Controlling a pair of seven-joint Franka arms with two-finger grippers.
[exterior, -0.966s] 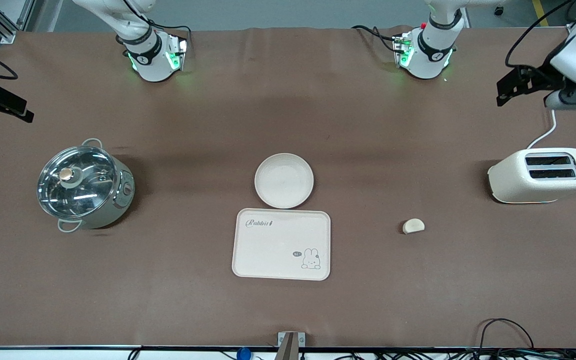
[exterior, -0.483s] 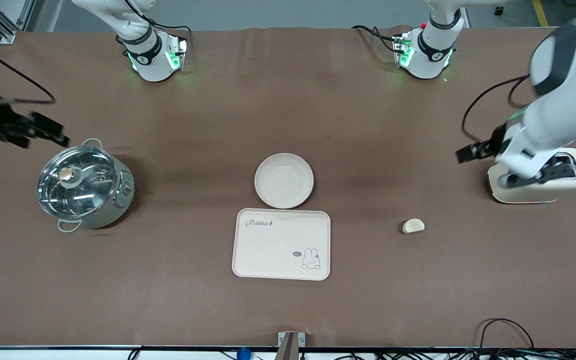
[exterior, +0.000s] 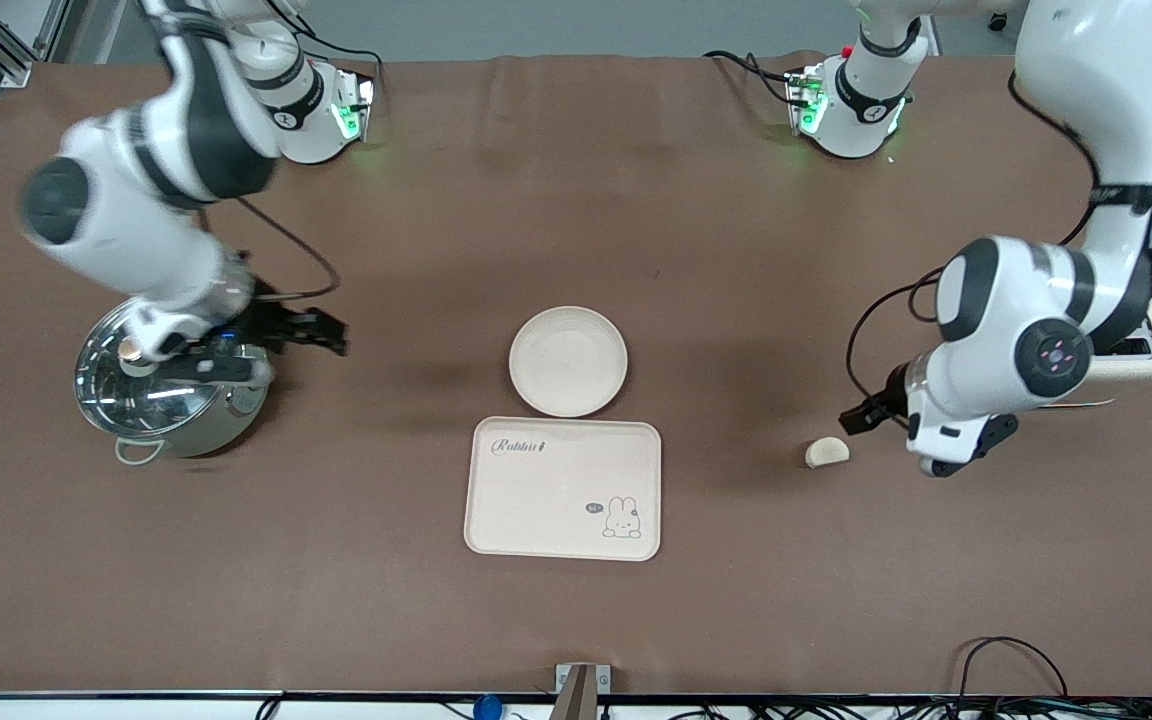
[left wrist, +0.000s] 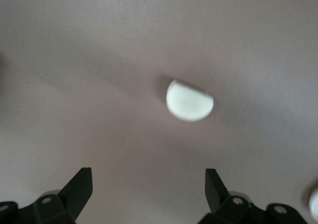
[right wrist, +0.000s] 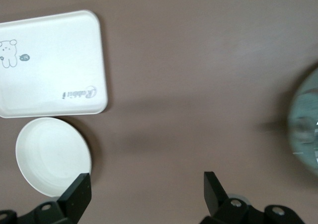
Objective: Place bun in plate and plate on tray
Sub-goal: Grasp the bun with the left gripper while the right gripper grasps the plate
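The bun (exterior: 826, 452) lies on the brown table toward the left arm's end; it also shows in the left wrist view (left wrist: 189, 101). My left gripper (exterior: 926, 445) hangs beside it, open and empty (left wrist: 149, 177). The round plate (exterior: 568, 361) sits mid-table, touching the edge of the Rabbit tray (exterior: 563, 487), which lies nearer to the front camera. Both show in the right wrist view, the plate (right wrist: 52, 157) and the tray (right wrist: 49, 65). My right gripper (exterior: 206, 365) is above the table between the pot and the plate, open and empty (right wrist: 148, 180).
A steel pot with a glass lid (exterior: 161, 400) stands toward the right arm's end, its rim showing in the right wrist view (right wrist: 305, 129). A cream toaster (exterior: 1151, 345) stands toward the left arm's end, partly hidden by the left arm.
Both arms have swung in from the table's ends. The left gripper has come down past the toaster to beside the bun. The right gripper has moved past the pot, toward the plate.
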